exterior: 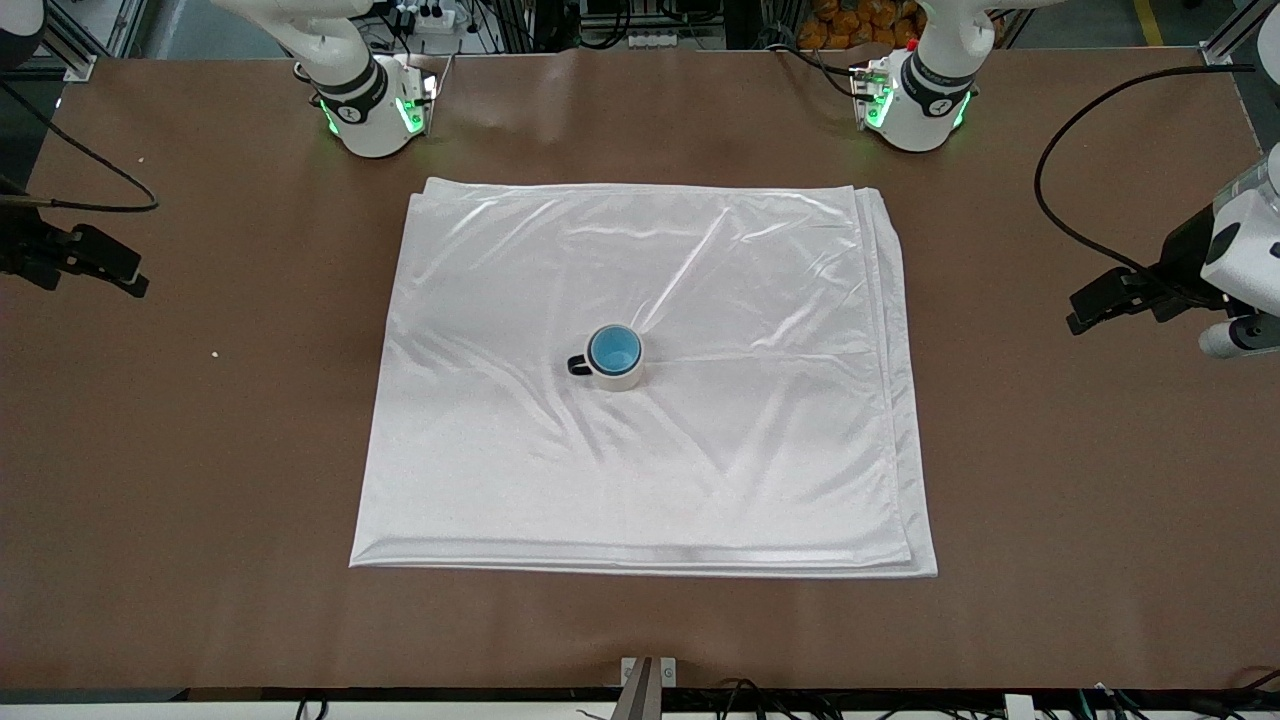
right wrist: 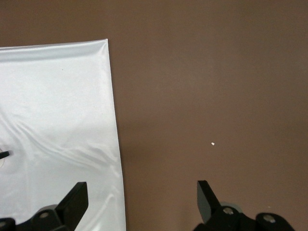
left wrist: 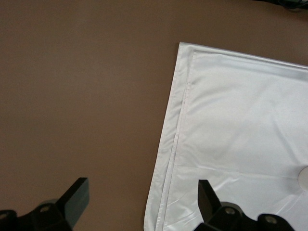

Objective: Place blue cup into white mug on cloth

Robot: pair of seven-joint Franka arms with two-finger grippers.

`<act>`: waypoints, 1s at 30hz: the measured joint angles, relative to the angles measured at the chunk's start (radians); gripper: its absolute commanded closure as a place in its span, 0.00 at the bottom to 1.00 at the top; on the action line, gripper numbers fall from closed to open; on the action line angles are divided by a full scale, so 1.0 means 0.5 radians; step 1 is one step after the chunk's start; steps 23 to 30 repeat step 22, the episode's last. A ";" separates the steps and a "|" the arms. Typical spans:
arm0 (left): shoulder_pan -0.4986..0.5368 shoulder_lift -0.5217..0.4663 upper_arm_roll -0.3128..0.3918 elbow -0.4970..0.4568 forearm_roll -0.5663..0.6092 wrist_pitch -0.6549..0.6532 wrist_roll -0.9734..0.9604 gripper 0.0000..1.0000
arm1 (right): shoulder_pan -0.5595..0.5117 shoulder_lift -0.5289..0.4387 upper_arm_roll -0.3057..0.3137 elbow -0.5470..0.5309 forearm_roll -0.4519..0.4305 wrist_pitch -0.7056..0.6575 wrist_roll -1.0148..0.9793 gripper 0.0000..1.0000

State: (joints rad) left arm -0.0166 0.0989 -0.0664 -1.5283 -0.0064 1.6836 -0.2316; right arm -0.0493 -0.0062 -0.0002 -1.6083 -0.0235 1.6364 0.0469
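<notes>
The white mug, with its black handle turned toward the right arm's end, stands upright near the middle of the cloth. The blue cup sits inside it, only its blue rim and inside showing. My left gripper hovers open and empty over bare table off the cloth's edge at the left arm's end; its wrist view shows that gripper, the cloth's corner and a sliver of the mug. My right gripper is open and empty over the table at the other end, seen as gripper above the cloth's edge.
The brown table surrounds the cloth on all sides. Both arm bases stand at the table's back edge. A black cable loops over the table near the left arm. A small white crumb lies toward the right arm's end.
</notes>
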 measured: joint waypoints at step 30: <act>0.000 -0.010 0.002 0.000 0.009 0.001 0.164 0.00 | 0.000 0.007 -0.001 -0.003 0.000 0.005 0.001 0.00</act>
